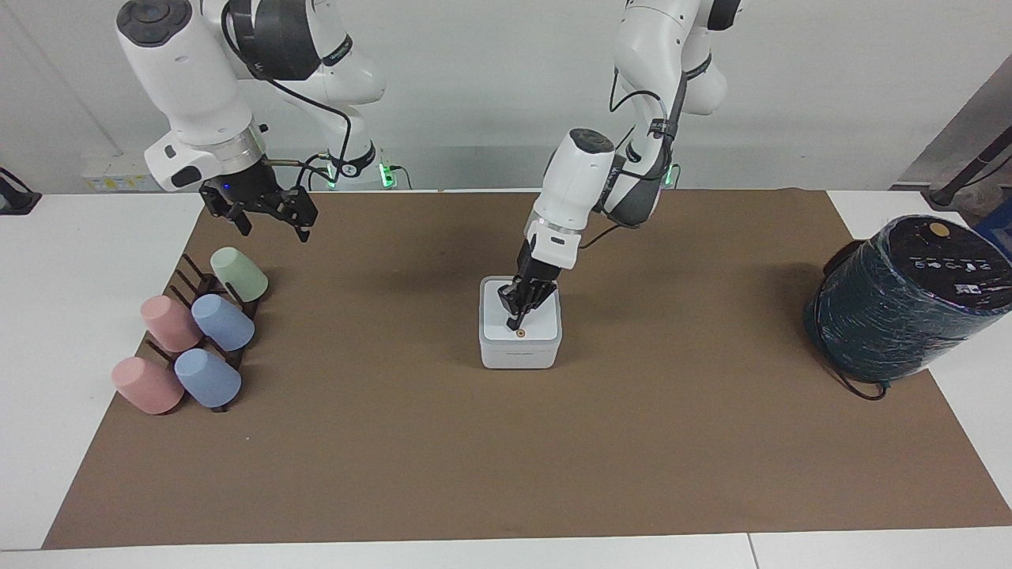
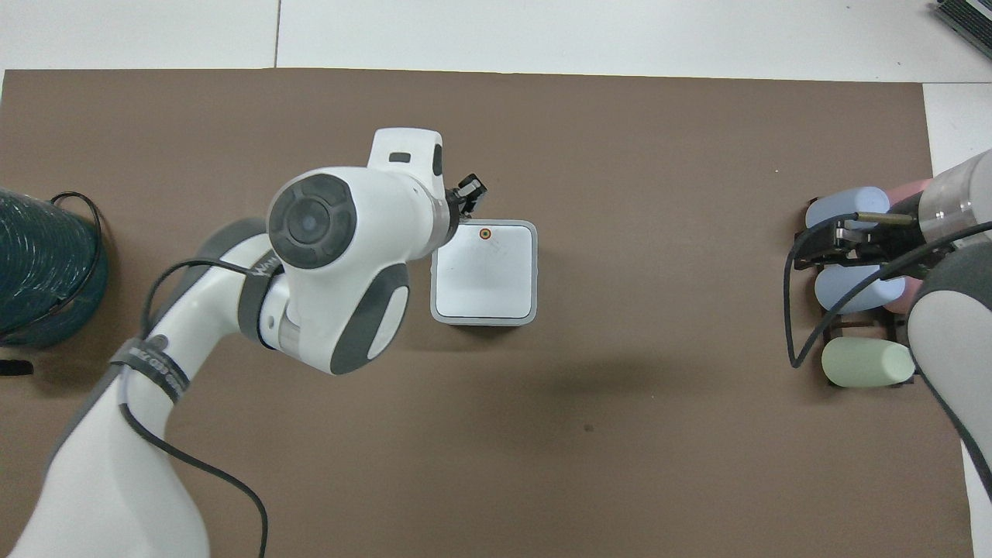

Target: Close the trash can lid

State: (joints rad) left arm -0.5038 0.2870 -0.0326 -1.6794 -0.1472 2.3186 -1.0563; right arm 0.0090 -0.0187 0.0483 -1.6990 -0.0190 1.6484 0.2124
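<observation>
The small white trash can [image 1: 519,357] stands in the middle of the brown mat. Its white lid [image 1: 536,314] lies flat and shut on it, with the orange dot [image 1: 520,333] on the side farthest from the robots. Most of the lid [image 2: 484,275] shows in the overhead view. My left gripper [image 1: 515,320] is shut and empty, its tips pointing down just above the lid, close to the dot. In the overhead view it [image 2: 470,191] shows at the can's farther edge. My right gripper [image 1: 273,227] is open and empty, waiting in the air over the cup rack.
A dark rack with pink, blue and green cups [image 1: 194,336] lies at the right arm's end of the mat. A large dark wrapped cylinder [image 1: 905,296] with a cable stands at the left arm's end. The brown mat [image 1: 506,458] covers most of the table.
</observation>
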